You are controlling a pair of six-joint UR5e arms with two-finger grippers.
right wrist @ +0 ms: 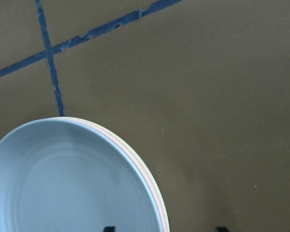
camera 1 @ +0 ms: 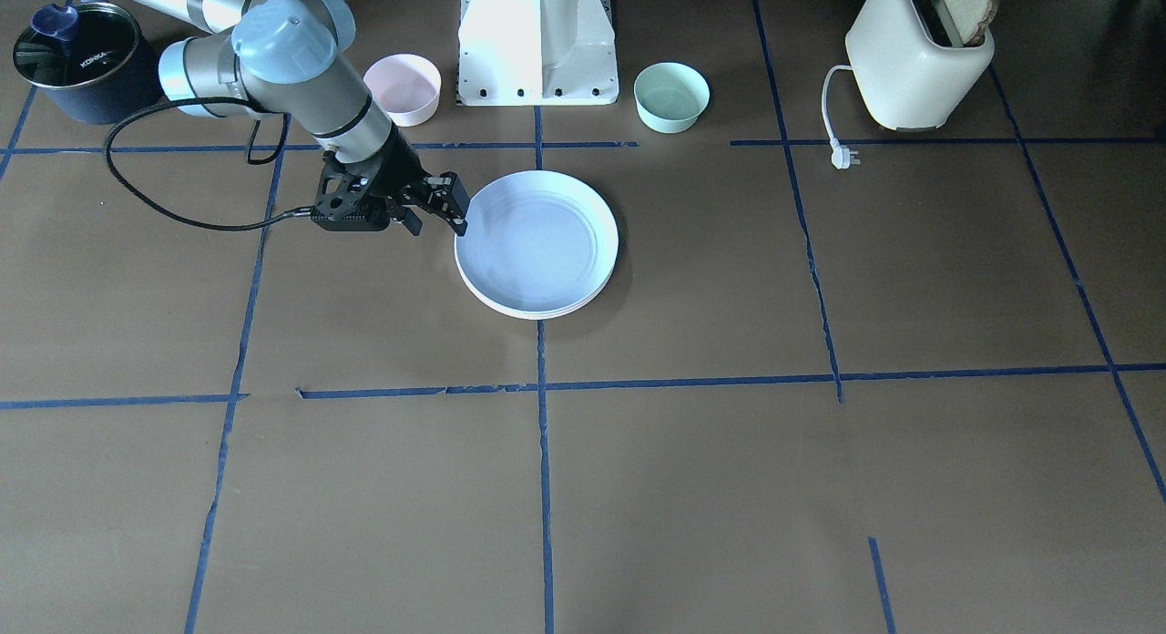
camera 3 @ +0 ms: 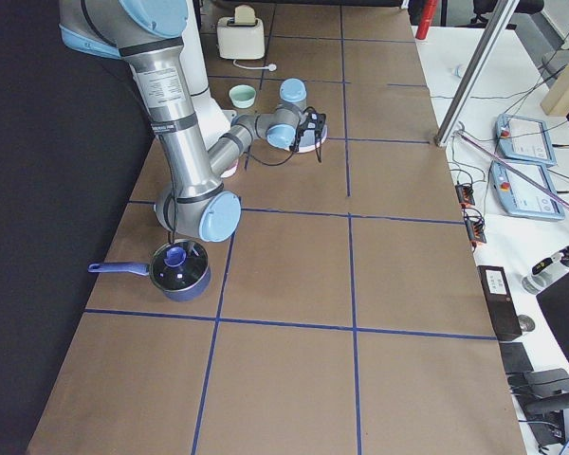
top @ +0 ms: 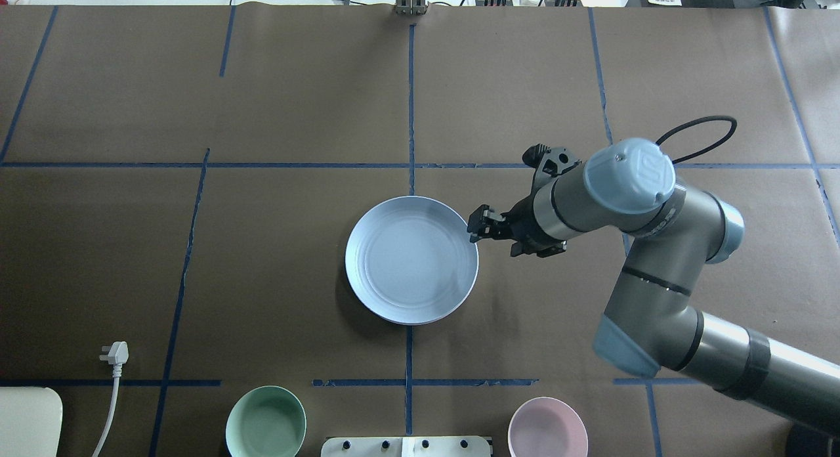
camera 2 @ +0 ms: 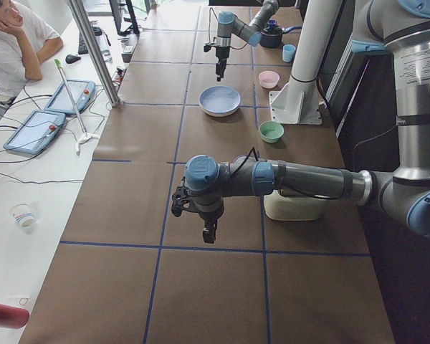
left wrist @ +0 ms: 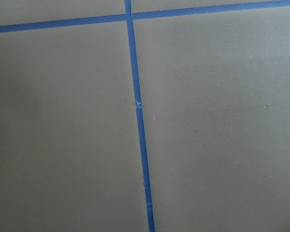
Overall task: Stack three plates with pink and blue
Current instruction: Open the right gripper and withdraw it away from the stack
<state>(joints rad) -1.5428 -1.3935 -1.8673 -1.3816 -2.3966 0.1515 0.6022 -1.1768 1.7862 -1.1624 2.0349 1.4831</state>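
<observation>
The light blue plate (camera 1: 537, 242) lies on top of a stack at the table's middle, also in the overhead view (top: 412, 259). In the right wrist view the blue plate (right wrist: 63, 183) has a thin pink plate rim (right wrist: 134, 159) and a cream plate rim (right wrist: 160, 210) just under its edge. My right gripper (camera 1: 437, 213) is open at the stack's rim (top: 477, 231); one fingertip (right wrist: 108, 228) shows over the plate and the other outside it. My left gripper (camera 2: 209, 233) hangs over bare table far from the stack; I cannot tell whether it is open or shut.
A small pink bowl (camera 1: 403, 87) and a mint bowl (camera 1: 671, 97) flank the robot base (camera 1: 537, 42). A cream toaster (camera 1: 920, 56) with its plug (camera 1: 845, 158) stands near the mint bowl. A dark pot (camera 1: 77, 69) sits beyond the right arm.
</observation>
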